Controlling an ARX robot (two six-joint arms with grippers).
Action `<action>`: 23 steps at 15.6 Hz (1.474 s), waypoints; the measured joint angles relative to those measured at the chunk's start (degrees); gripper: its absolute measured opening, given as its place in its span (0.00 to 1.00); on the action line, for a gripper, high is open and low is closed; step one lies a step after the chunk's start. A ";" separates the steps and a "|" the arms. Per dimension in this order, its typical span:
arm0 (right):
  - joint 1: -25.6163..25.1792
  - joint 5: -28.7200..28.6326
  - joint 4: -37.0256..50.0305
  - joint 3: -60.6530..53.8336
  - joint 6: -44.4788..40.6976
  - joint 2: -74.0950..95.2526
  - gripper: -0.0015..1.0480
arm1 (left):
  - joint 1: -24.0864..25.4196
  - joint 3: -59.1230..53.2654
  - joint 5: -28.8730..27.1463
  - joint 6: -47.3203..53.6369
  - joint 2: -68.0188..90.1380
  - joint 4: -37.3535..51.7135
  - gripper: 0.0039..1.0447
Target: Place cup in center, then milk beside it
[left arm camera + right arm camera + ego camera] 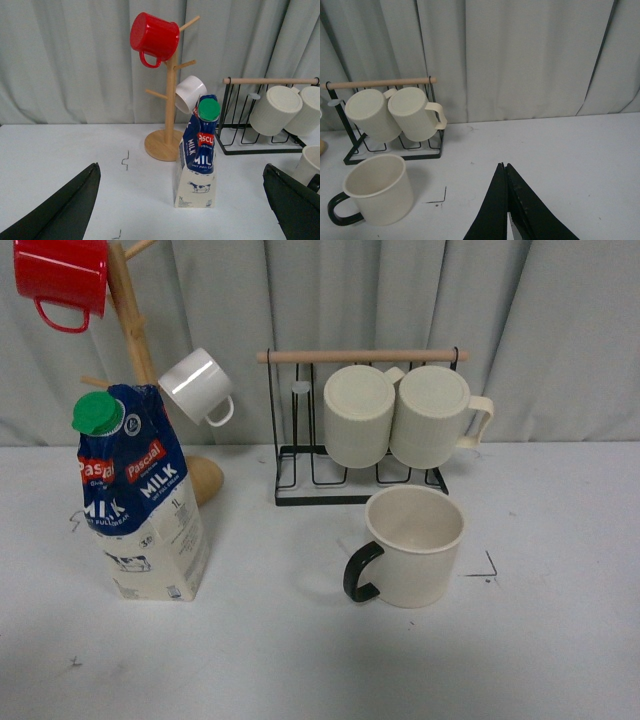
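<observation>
Just in front of the wire rack (pixel 300 357), the cup (pixel 412 545) stands upright on the bench (pixel 300 660), while the milk (pixel 140 500) stands upright well to the rack's left. The left pincer (pixel 181 167) is spread wide apart; the right pincer (pixel 504 172) is pressed together, empty.

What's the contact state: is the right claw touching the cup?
Apart. The right wrist view shows a stretch of bare table between the shut right claw and the cup.
</observation>
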 joint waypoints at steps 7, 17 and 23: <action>0.00 0.00 -11.06 -0.50 0.00 -12.37 0.02 | 0.00 0.00 0.00 0.00 0.00 0.00 0.94; 0.00 0.00 -28.57 -0.50 0.00 -30.49 0.02 | 0.00 0.00 0.02 0.00 0.00 0.00 0.94; 0.00 -0.15 -40.81 -0.28 0.00 -43.28 0.02 | 0.00 0.00 0.04 0.00 0.00 -0.02 0.94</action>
